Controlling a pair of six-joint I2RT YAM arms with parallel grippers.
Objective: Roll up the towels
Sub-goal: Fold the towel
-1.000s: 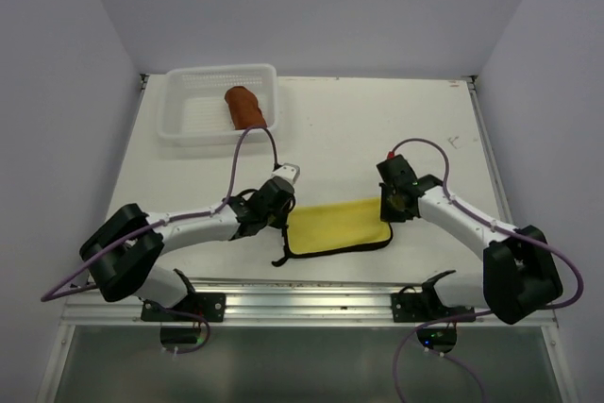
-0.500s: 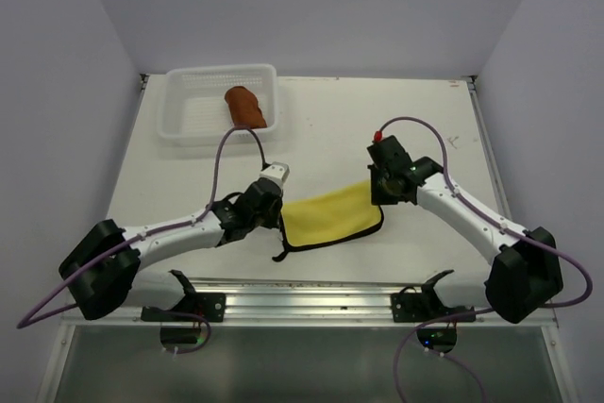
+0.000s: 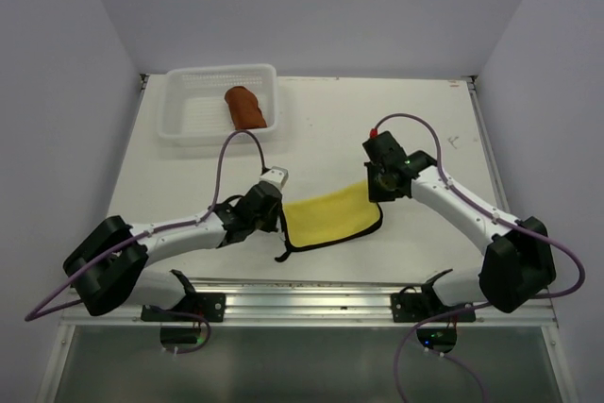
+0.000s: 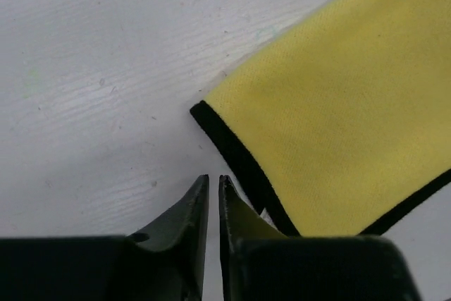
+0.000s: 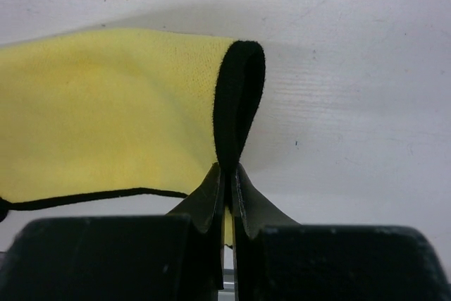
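Note:
The bright yellow towel with its dark hem lies between my arms, its right edge lifted off the table. My right gripper is shut on the hem at its right edge, and in the right wrist view the pinched hem stands up in a fold above my gripper, with the yellow towel spreading left. My left gripper is at the towel's left corner. In the left wrist view it is shut with nothing between the fingers, and the yellow towel lies just right of them. The rust-brown towel lies rolled in the basket.
The white mesh basket stands at the far left corner of the table. A black thread or loop of hem trails from the towel's near left corner. A metal rail runs along the near edge.
My right gripper has moved left and away from me with the towel's right edge, so the towel is narrower and shifted left. My left arm has drawn back slightly to the left.

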